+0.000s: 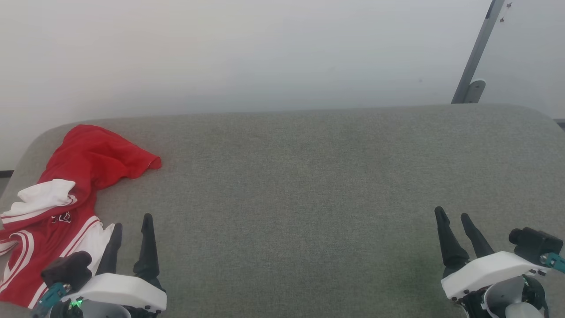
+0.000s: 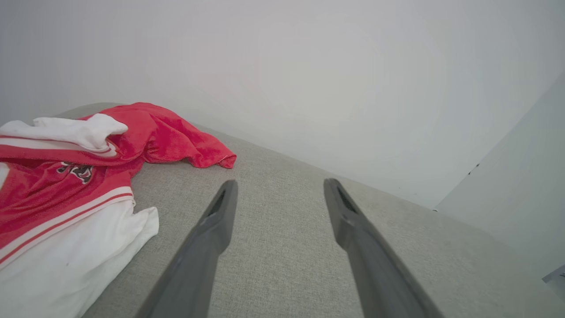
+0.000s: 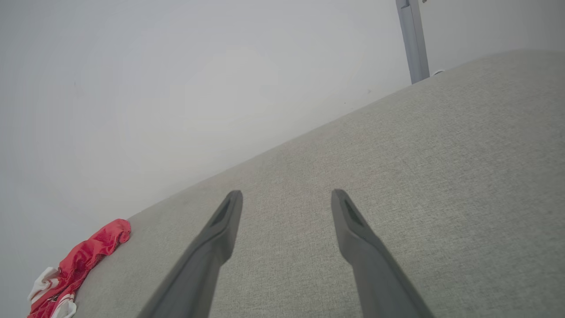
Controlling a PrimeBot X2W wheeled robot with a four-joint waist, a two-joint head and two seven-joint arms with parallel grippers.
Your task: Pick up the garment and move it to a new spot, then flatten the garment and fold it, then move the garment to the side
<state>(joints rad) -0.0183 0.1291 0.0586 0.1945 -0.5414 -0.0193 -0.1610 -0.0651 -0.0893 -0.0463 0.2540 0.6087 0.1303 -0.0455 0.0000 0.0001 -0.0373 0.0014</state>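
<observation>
The garment (image 1: 84, 163) lies crumpled at the left end of the desk (image 1: 309, 176), a grey fabric-covered surface with rounded corners. Its red body is bunched toward the desk's far edge. One white sleeve is folded over the middle of the heap, and the other is spread toward the desk's near edge with its red-and-white striped trim showing. A little dark lettering shows between the folds, too creased to read.

The left gripper (image 1: 132, 221) is well above the desk's near-left part, its fingers released and spread with nothing between them. In the head view its outer finger (image 1: 110, 251) overlaps the edge of the near white sleeve, so contact is hard to judge there. In the left wrist view the garment (image 2: 53, 194) sits just beside the left gripper (image 2: 280, 183), with what looks like a narrow strip of bare grey fabric between sleeve and finger.

The right gripper (image 1: 451, 213) is over the desk's near-right part, well apart from the garment, fingers likewise spread and empty. In the right wrist view the garment (image 3: 84, 256) is a small red heap at the desk's opposite end, far from the right gripper (image 3: 287, 193).
</observation>
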